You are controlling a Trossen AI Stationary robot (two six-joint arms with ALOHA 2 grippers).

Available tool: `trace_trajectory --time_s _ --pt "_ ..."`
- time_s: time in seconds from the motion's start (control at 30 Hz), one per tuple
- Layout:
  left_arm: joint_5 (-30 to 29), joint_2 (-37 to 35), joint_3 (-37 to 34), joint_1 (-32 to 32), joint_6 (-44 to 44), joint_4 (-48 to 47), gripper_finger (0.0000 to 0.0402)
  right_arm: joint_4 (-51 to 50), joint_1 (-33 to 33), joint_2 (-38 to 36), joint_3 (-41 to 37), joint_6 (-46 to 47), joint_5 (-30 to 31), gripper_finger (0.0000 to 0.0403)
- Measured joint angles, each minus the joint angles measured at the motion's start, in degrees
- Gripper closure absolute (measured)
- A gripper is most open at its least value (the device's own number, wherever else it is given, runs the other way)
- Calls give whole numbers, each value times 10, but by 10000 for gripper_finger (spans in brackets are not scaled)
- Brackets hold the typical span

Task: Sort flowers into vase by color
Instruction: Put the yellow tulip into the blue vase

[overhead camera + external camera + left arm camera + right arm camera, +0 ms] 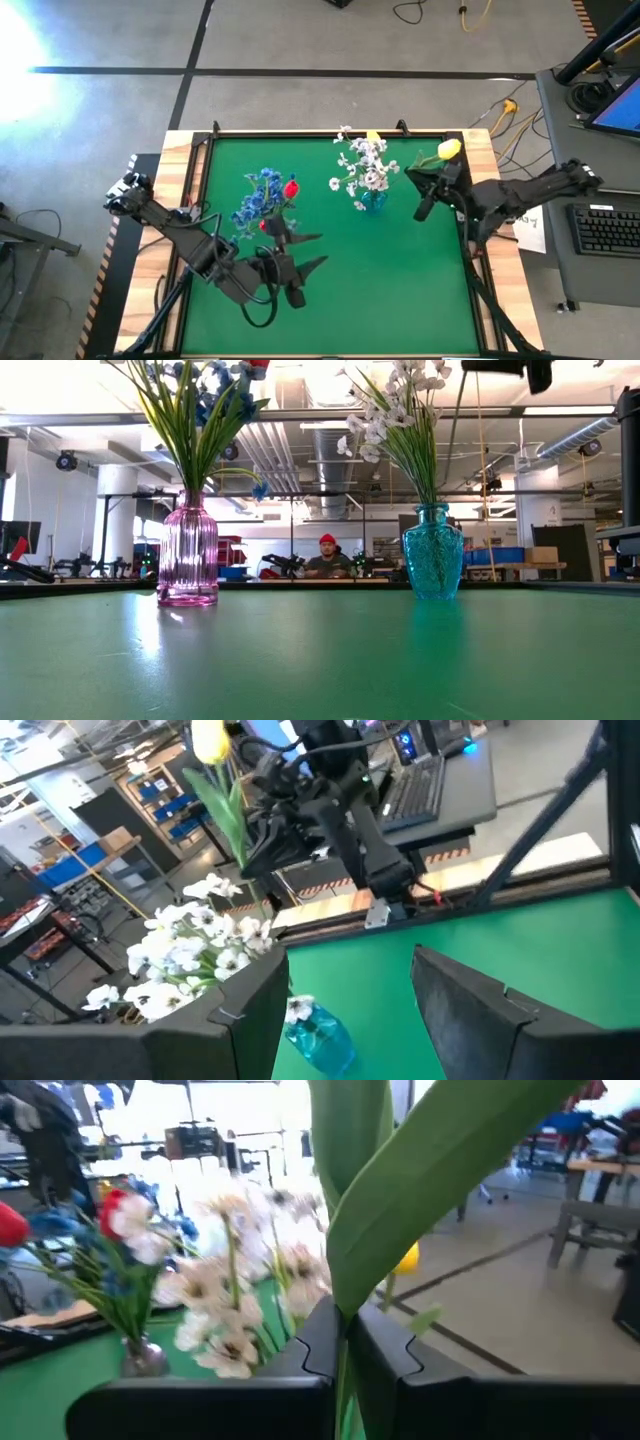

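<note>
A yellow tulip (450, 150) on a green stem is raised beside the teal vase (433, 555), held by my right gripper (418, 178), which is shut on it. The teal vase holds white flowers (365, 168) and a yellow bud (373, 136). The pink vase (187, 555) holds blue flowers (258, 197) and red tulips (290, 187). My left gripper (312, 252) is open, near the table's front, right of the pink vase, touching nothing. In the left wrist view the yellow tulip (208, 740) stands upright above the right gripper (300, 820). My right gripper pinches the yellow tulip's green stem and leaf (345, 1315) between its two fingers (300, 1345), coming level from the table's right. The flower is lifted clear of the table and stands roughly upright, with the bud above the fingers.
Both vases stand on the green mat (400, 290), pink toward the left, teal toward the far middle. Wooden table borders (178, 160) frame the mat. A desk with a keyboard (605, 228) is at the right. A person (327, 558) sits beyond the far edge.
</note>
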Motion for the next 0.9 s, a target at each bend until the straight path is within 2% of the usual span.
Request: trace_trajectory --time_s 0.3,0.9 --pt "8 0 -1 0 -13 -31 202 91 -30 15 -62 29 0 390" --pt "0 0 -1 0 -17 -64 202 98 -32 59 -68 34 -11 390"
